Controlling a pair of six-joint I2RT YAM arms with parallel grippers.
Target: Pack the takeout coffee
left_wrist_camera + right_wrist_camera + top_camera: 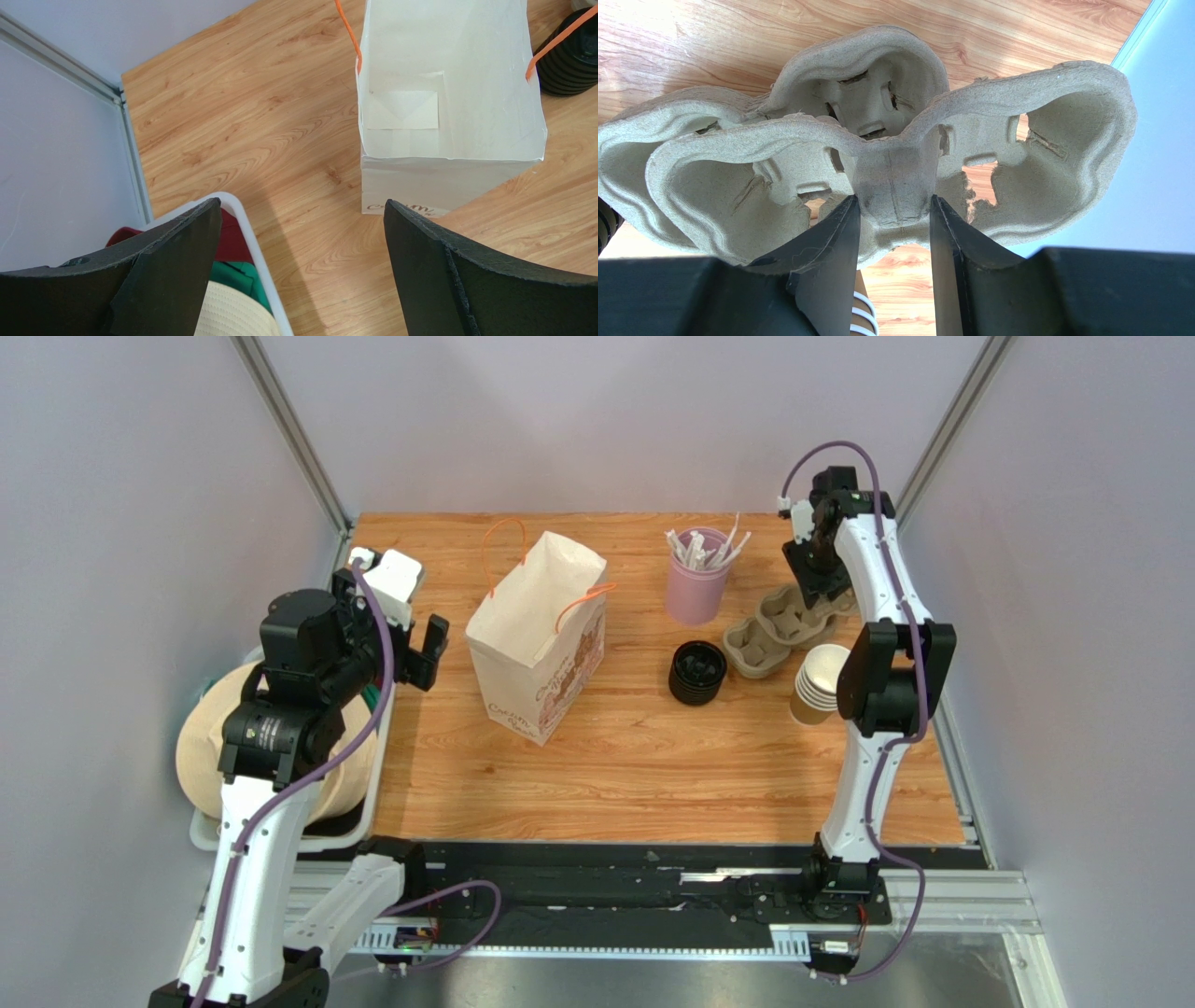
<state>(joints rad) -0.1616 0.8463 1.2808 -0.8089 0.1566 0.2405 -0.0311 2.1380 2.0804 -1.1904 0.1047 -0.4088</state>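
No takeout coffee shows in any view. My right gripper [811, 591] [894, 199] is shut on the middle ridge of a grey pulp cup carrier [776, 634] [892, 98] at the table's far right, with the carrier's gripped end tilted up off the wood. A white paper bag [539, 637] [449, 91] with orange handles stands open and empty at the table's middle. Left of the bag, my left gripper [425, 647] [300, 206] hangs wide open over the wood with nothing between its fingers.
A black ribbed stack of lids [697, 672] [572, 59] sits right of the bag. A nested stack of brown cups [818, 683] stands by the carrier, and a pink cup of white sticks [697, 581] behind. A white basket [368, 805] [246, 231] holding a straw hat hangs off the left edge.
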